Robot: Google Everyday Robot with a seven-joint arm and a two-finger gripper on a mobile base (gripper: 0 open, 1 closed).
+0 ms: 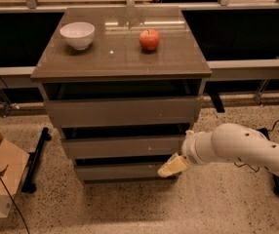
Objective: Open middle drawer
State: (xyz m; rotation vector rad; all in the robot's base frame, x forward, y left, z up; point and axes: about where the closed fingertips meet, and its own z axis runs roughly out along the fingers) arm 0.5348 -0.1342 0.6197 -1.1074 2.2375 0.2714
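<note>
So there's a grey-brown cabinet [178, 62] with 3 flat, handleless drawer fronts stacked under its top. The middle drawer [122, 146] is the second slab down, between the top drawer [120, 111] and the bottom drawer [115, 171], with a dark shadowed gap along its upper edge. The robot's white arm [242, 147] comes in from the right, low over the speckled floor. Its gripper [172, 165], the cream-coloured tip, sits at the right end of the drawer stack, just under the middle drawer's lower right corner and in front of the right end of the bottom one. Honestly can't tell if the gripper is spread or pressed together from this angle, and it's not clearly gripping anything. Up on the cabinet top there's 1 white bowl [77, 34] on the left and 1 red apple [149, 39] near the middle, well apart. A cardboard box [0, 174] sits on the floor at the far left.
</note>
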